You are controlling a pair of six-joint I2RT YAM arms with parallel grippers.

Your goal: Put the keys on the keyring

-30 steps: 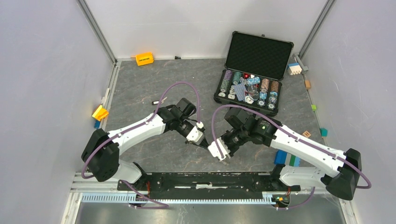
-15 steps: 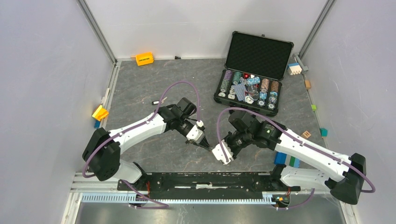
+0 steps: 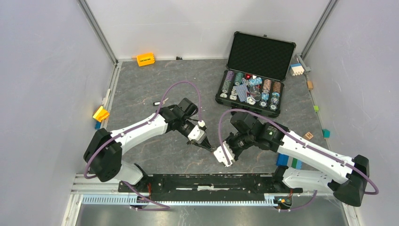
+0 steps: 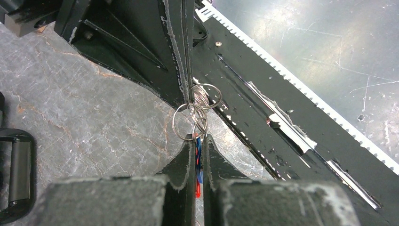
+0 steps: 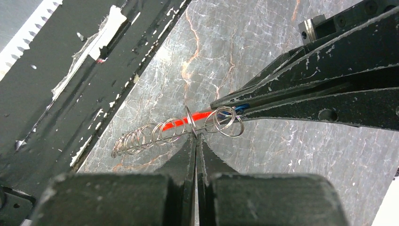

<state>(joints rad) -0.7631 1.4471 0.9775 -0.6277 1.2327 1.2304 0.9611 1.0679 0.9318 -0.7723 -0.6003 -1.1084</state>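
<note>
From above: meeting tip to tip well above the grey stone table [image 3: 141,89], near its front edge, with the left gripper [image 3: 207,145] and the right gripper [image 3: 217,151]; too small here to tell what is pinched. Farther back on the right, an open black case [image 3: 261,56] of poker chips [image 3: 249,87]; at the back left, an orange block [image 3: 145,59]. From the left wrist: clamped on the red fob [image 4: 196,188] of the keyring [image 4: 196,112], a blue sliver pressed in beside the red; just past the fingertips, a cluster of silver rings. Reaching in from the top, the right gripper, pressed flat together on that cluster. From the right wrist: shut tight on a single upright ring, nipped at the very tip; red fob lying along the chain of loops, gripped at its right end between the opposite black fingers [image 5: 301,108]. Keys not made out among the rings.
</note>
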